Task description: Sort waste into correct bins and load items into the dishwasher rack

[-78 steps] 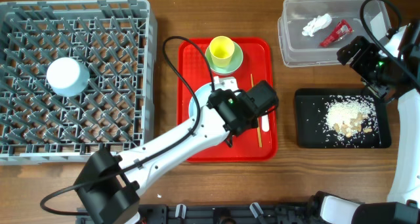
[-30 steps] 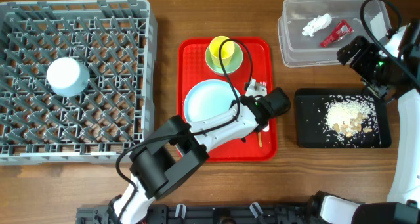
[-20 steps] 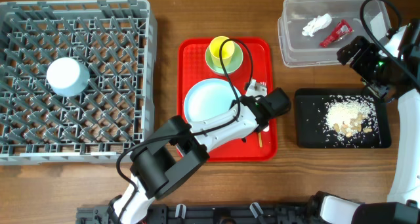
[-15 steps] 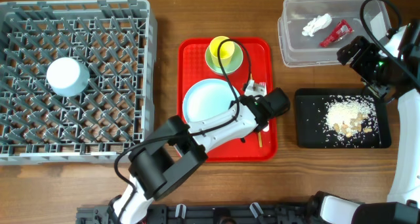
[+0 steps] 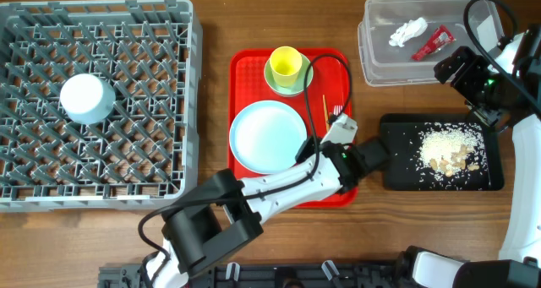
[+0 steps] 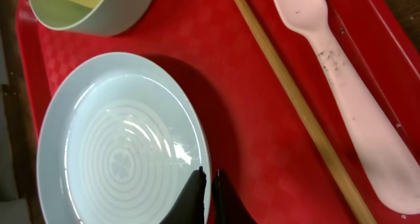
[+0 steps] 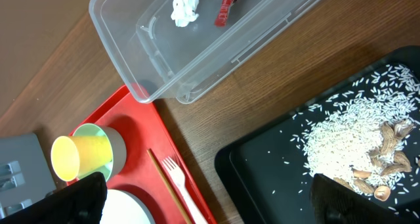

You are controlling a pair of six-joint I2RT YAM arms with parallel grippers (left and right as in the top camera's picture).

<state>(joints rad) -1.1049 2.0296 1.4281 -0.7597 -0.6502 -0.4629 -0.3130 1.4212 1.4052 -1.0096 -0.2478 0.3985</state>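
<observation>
My left gripper (image 6: 209, 184) is shut at the right rim of the pale-blue plate (image 6: 118, 158), which casts a shadow on the red tray (image 6: 230, 86). Overhead, the plate (image 5: 269, 136) lies left of that gripper (image 5: 311, 151). The yellow cup (image 5: 285, 64) stands in the green saucer (image 5: 303, 78). A chopstick (image 6: 295, 106) and the white fork (image 6: 354, 99) lie on the tray's right side. The pale bowl (image 5: 86, 98) sits in the grey rack (image 5: 161, 35). My right gripper (image 7: 210, 207) hangs open between the clear tub (image 7: 197, 66) and the black tray (image 7: 262, 178).
The tub (image 5: 372, 64) holds a white tissue (image 5: 407, 30) and a red wrapper (image 5: 433, 43). Rice scraps (image 5: 446, 144) with some brown shells lie in the black tray (image 5: 397, 174). My left arm's cable loops over the red tray's right side.
My left wrist has swung down and slightly to the right, still partly covering the fork and chopstick. The plate looks slightly larger and shifted a little left. The right arm is still.
</observation>
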